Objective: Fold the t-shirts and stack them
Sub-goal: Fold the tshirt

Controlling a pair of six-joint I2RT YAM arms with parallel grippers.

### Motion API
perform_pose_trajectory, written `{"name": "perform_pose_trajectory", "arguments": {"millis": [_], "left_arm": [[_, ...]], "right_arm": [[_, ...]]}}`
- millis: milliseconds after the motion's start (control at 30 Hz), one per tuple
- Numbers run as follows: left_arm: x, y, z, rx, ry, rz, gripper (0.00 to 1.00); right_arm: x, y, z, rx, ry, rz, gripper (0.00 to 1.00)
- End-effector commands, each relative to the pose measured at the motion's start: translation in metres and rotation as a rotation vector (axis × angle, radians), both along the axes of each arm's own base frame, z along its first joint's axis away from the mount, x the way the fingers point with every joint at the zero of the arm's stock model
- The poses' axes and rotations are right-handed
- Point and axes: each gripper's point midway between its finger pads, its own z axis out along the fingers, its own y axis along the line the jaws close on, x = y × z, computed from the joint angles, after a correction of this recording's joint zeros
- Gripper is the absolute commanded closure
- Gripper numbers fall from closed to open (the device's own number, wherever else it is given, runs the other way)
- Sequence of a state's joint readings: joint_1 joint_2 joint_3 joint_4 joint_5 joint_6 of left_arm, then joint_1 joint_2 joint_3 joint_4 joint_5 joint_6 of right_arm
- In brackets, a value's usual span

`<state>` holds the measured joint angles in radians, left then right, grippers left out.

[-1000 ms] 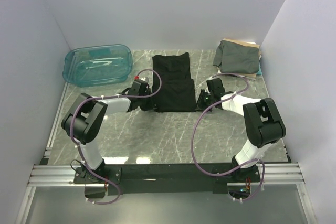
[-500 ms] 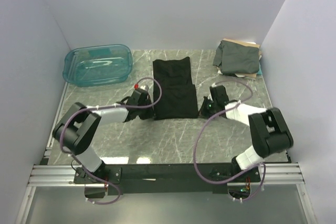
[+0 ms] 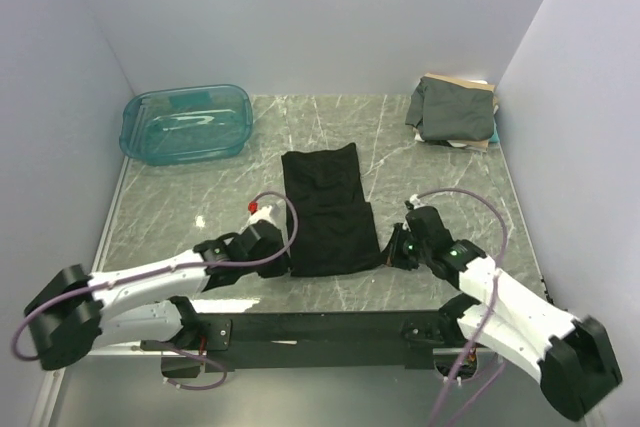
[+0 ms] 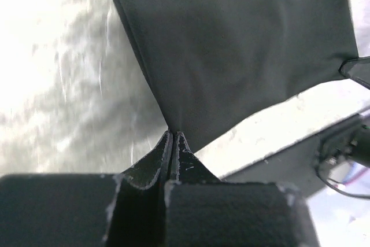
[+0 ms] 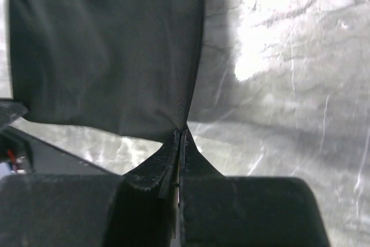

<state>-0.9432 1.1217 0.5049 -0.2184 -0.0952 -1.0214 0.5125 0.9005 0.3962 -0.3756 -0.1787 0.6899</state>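
Black t-shirt spread at table centre, long axis 12 to 6, near hem by 6 o'clock edge. Left gripper pressed together, pinching shirt's 7 o'clock corner. Right gripper pressed together, pinching its 5 o'clock corner. Grey-green t-shirt folded at 1 o'clock corner, well apart. Teal bin at 11 o'clock
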Motion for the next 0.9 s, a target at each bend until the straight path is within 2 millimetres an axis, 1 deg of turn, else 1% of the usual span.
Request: {"name": "perform_pose_trajectory", "arguments": {"millis": [0, 33, 100, 133, 167, 233, 267, 300, 333, 367, 433, 467, 500, 533, 567, 600, 633, 667, 700, 733, 767, 800, 833, 867], "left_arm": [[-0.011, 0.011, 0.007, -0.022, 0.008, 0.066, 0.99], [-0.014, 0.007, 0.016, -0.058, -0.006, 0.052, 0.99], [-0.014, 0.007, 0.022, -0.074, -0.021, 0.049, 0.99], [-0.011, 0.009, 0.028, -0.077, -0.041, 0.057, 0.99], [-0.008, 0.01, 0.031, -0.074, -0.052, 0.07, 0.99], [-0.004, 0.012, 0.039, -0.065, -0.076, 0.08, 0.99], [0.001, 0.013, 0.043, -0.055, -0.1, 0.093, 0.99], [0.005, 0.014, 0.048, -0.043, -0.114, 0.103, 0.99], [0.009, 0.018, 0.048, -0.017, -0.123, 0.12, 0.99], [0.017, 0.018, 0.06, -0.014, -0.156, 0.143, 0.99], [0.023, 0.021, 0.064, 0.024, -0.175, 0.155, 0.99], [0.032, 0.02, 0.076, 0.025, -0.212, 0.177, 0.99], [0.037, 0.021, 0.08, 0.044, -0.237, 0.176, 0.99], [0.042, 0.022, 0.078, 0.074, -0.237, 0.189, 0.99], [0.05, 0.019, 0.091, 0.069, -0.256, 0.199, 0.99], [0.055, 0.02, 0.094, 0.085, -0.266, 0.205, 0.99], [0.063, 0.023, 0.09, 0.122, -0.259, 0.223, 0.99], [0.07, 0.022, 0.097, 0.123, -0.266, 0.233, 0.99], [0.075, 0.023, 0.098, 0.134, -0.267, 0.228, 0.99], [0.084, 0.028, 0.095, 0.152, -0.255, 0.257, 0.99], [0.09, 0.028, 0.098, 0.142, -0.259, 0.263, 0.99], [0.097, 0.027, 0.103, 0.135, -0.268, 0.26, 0.99], [0.105, 0.031, 0.103, 0.132, -0.258, 0.279, 0.99], [0.111, 0.029, 0.11, 0.116, -0.265, 0.282, 0.99]], "right_arm": [[-0.013, -0.009, 0.009, -0.001, 0.003, -0.047, 1.0], [-0.015, -0.009, 0.012, 0.006, -0.004, -0.045, 1.0], [-0.014, -0.009, 0.025, 0.021, -0.036, -0.034, 1.0], [-0.013, -0.008, 0.03, 0.026, -0.05, -0.026, 1.0], [-0.009, -0.006, 0.04, 0.032, -0.073, -0.021, 1.0], [-0.006, -0.006, 0.047, 0.019, -0.088, -0.003, 1.0], [0.003, -0.005, 0.059, 0.012, -0.119, -0.011, 1.0], [0.007, -0.006, 0.059, -0.013, -0.115, -0.007, 1.0], [0.011, -0.006, 0.063, -0.02, -0.123, -0.01, 1.0], [0.02, -0.004, 0.073, -0.03, -0.139, -0.009, 1.0], [0.031, -0.003, 0.082, -0.026, -0.155, -0.019, 1.0], [0.04, -0.002, 0.091, -0.025, -0.168, -0.017, 1.0], [0.043, 0.001, 0.095, -0.016, -0.171, -0.008, 1.0], [0.05, -0.002, 0.098, -0.015, -0.178, -0.022, 1.0], [0.058, 0.0, 0.105, -0.01, -0.193, -0.016, 1.0], [0.062, -0.001, 0.107, -0.003, -0.195, -0.014, 1.0], [0.065, 0.002, 0.111, 0.017, -0.193, 0.002, 1.0], [0.075, -0.001, 0.116, 0.028, -0.196, -0.014, 1.0], [0.079, -0.001, 0.119, 0.031, -0.204, -0.001, 1.0], [0.083, 0.002, 0.122, 0.042, -0.204, 0.012, 1.0], [0.09, 0.002, 0.132, 0.045, -0.224, 0.01, 1.0], [0.096, 0.002, 0.128, 0.031, -0.207, 0.014, 1.0], [0.1, 0.003, 0.129, 0.03, -0.203, 0.024, 1.0], [0.107, 0.007, 0.134, 0.036, -0.203, 0.038, 1.0]]}}
